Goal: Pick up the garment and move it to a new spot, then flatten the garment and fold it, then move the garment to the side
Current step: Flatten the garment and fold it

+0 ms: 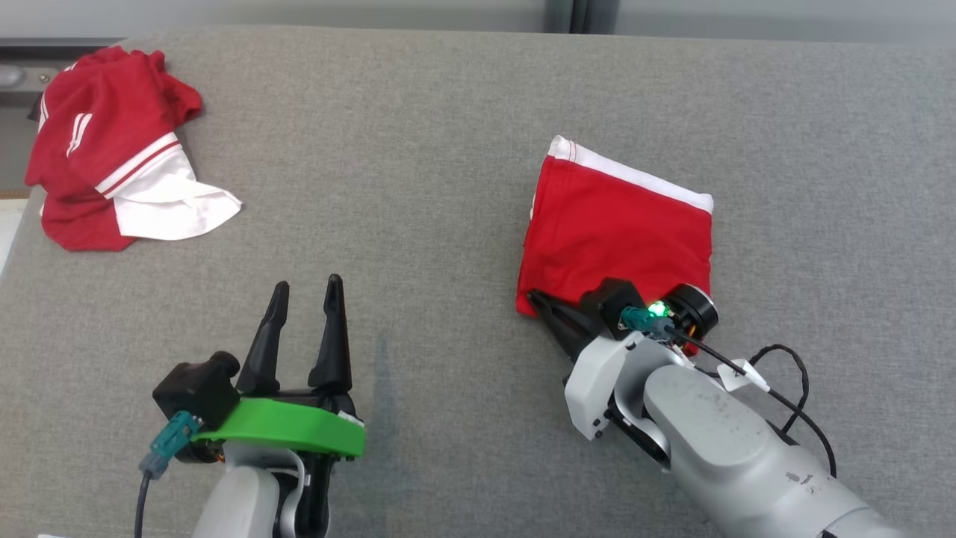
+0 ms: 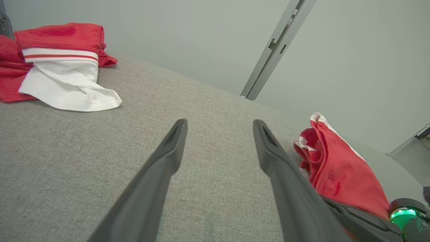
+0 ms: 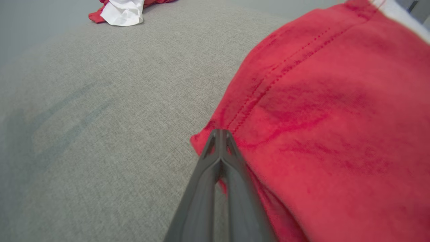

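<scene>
The garment is red with a white band along its far edge and lies folded into a rough square on the right half of the grey cloth surface. My right gripper is shut on its near left corner. In the right wrist view the closed fingertips pinch the red hem, with a bit of red cloth showing between the fingers. My left gripper hovers open at the lower left, holding nothing, well left of the garment. In the left wrist view its spread fingers point across bare surface, the garment to their right.
A second red and white garment lies crumpled at the far left corner, also seen in the left wrist view and the right wrist view. A black cable loops beside my right forearm. Beyond the surface's far edge is a pale wall with a grey post.
</scene>
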Available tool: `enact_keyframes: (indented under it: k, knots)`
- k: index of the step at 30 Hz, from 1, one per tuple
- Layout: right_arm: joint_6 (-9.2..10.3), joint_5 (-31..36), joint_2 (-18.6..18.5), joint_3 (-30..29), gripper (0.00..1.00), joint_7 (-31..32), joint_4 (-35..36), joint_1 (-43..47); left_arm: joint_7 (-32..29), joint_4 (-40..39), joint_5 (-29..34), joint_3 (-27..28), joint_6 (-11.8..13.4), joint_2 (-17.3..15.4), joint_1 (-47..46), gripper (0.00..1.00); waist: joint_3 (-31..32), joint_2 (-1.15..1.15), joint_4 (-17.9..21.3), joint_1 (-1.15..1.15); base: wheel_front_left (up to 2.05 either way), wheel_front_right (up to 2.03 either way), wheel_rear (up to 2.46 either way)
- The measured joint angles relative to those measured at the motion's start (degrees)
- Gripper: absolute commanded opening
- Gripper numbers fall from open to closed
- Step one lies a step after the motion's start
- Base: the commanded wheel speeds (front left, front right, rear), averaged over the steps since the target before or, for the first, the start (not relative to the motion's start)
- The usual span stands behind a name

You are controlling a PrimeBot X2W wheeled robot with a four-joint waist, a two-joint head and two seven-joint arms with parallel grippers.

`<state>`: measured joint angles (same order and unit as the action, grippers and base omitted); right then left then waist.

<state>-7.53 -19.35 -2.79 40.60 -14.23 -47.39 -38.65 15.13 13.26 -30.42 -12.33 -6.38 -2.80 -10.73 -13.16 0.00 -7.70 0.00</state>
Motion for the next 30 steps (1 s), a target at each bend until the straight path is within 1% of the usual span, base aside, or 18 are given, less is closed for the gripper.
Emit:
enact_keyframes:
  k: [5, 8, 9, 10, 12, 13, 14, 15, 23, 30]
  knots:
    - [0.0, -0.98, 0.0, 2.22, 0.0, -0.25, -0.81, -1.35, 0.0, -0.03, 0.01, 0.53, 0.01, 0.0, -0.25, 1.0, -0.37, 0.0, 0.01, 0.0, 0.0, 0.0, 0.0]
    - [0.0, -1.32, 0.04, 1.97, 0.0, -0.48, -0.03, -2.12, 0.0, -0.01, 1.01, 1.03, 0.0, 0.0, -0.51, 1.0, -0.16, 0.0, 0.58, 0.0, 0.0, 0.0, 0.0]
    - [0.0, -1.12, 0.04, 1.31, 0.01, -0.68, 0.37, -2.43, 0.0, -0.02, 1.68, 1.16, 0.0, 0.0, -0.65, 1.0, -0.01, 0.0, 0.86, 0.0, 0.0, 0.0, 0.0]
    - [0.0, -0.83, -0.01, 0.78, 0.05, -0.7, 0.77, -2.57, 0.0, -0.03, 2.11, 1.22, -0.02, 0.0, -0.76, 1.0, 0.14, 0.0, 1.09, 0.0, 0.0, 0.0, 0.0]
    - [0.0, -0.12, -0.03, -1.54, 0.23, -0.75, 2.65, -2.6, 0.0, 0.04, 2.88, 1.41, -0.16, 0.01, -0.88, 1.0, 0.63, 0.0, 1.67, 0.0, 0.0, 0.0, 0.0]
    - [0.0, 0.64, 0.0, -3.03, 0.38, -0.76, 3.86, -2.6, 0.0, 0.12, 3.41, 1.52, -0.18, 0.0, -0.94, 1.0, 0.93, 0.0, 1.98, 0.0, 0.0, 0.0, 0.0]
    - [0.0, 1.16, 0.01, -4.33, 0.8, -0.76, 4.85, -2.53, 0.0, 0.18, 3.74, 1.62, -0.23, 0.0, -1.01, 1.0, 1.17, 0.0, 2.25, 0.0, 0.0, 0.0, 0.0]
    - [0.0, 1.94, 0.01, -6.2, 1.0, -0.76, 6.1, -2.27, 0.0, 0.3, 4.04, 1.65, -0.25, 0.0, -1.07, 1.0, 1.5, 0.0, 2.59, 0.0, 0.0, 0.0, 0.0]
    - [0.0, 7.25, -0.02, -19.62, 1.0, -0.77, 12.92, 4.07, 0.0, 1.55, 6.68, 2.08, -0.68, 0.02, -0.93, 1.0, 4.67, 0.0, 4.87, 0.0, 0.0, 0.0, 0.0]
    - [0.0, 9.02, -0.01, -28.39, 1.0, -0.77, 17.84, 10.64, 0.0, 2.01, 7.82, 3.74, -0.71, 0.0, 1.49, 1.0, 7.41, 0.0, 6.46, 0.0, 0.0, 0.0, 0.0]
